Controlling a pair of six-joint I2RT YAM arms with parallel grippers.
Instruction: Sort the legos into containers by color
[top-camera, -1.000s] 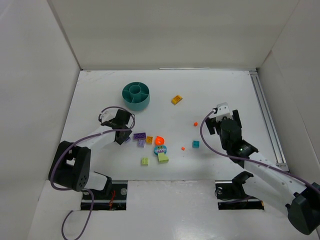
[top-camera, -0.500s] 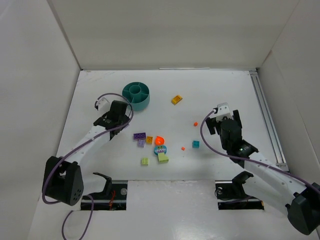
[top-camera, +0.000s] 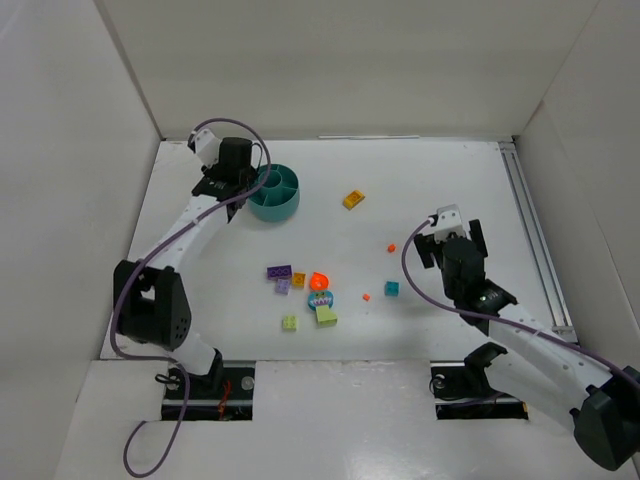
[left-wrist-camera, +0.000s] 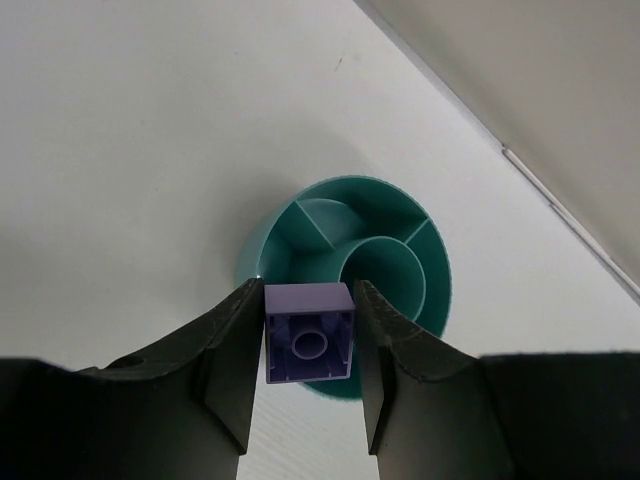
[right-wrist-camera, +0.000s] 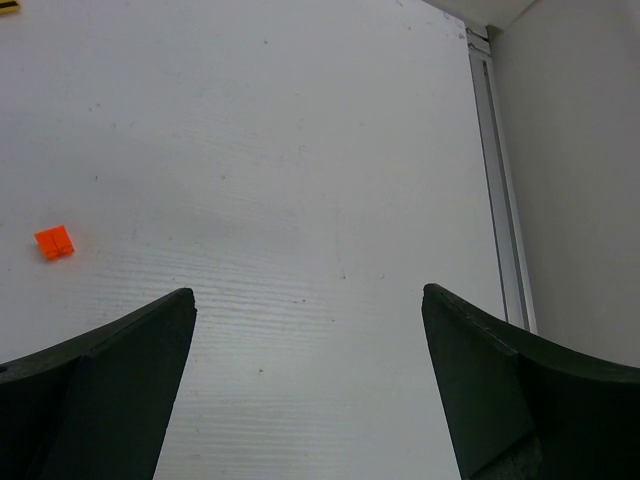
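The teal bowl (top-camera: 281, 208) with its containers stands at the back left of the table. My left gripper (top-camera: 243, 186) hangs at the bowl's left rim, shut on a small purple lego (left-wrist-camera: 308, 346). In the left wrist view the lego is over the near edge of the bowl (left-wrist-camera: 345, 184), whose compartments look empty. Loose legos lie mid-table: a purple one (top-camera: 279, 272), several orange ones (top-camera: 319, 280), two lime ones (top-camera: 326, 316), a teal one (top-camera: 392, 288) and a yellow one (top-camera: 353, 199). My right gripper (top-camera: 447, 232) stands open over bare table (right-wrist-camera: 308, 292), right of a tiny orange lego (right-wrist-camera: 54, 242).
White walls enclose the table on three sides. A metal rail (top-camera: 527, 235) runs along the right edge, close to my right gripper. My left arm stretches along the left side of the table from its base to the bowl.
My left arm has swung from the pile at mid-table up and back to the bowl, carrying the purple lego. The right arm has not moved.
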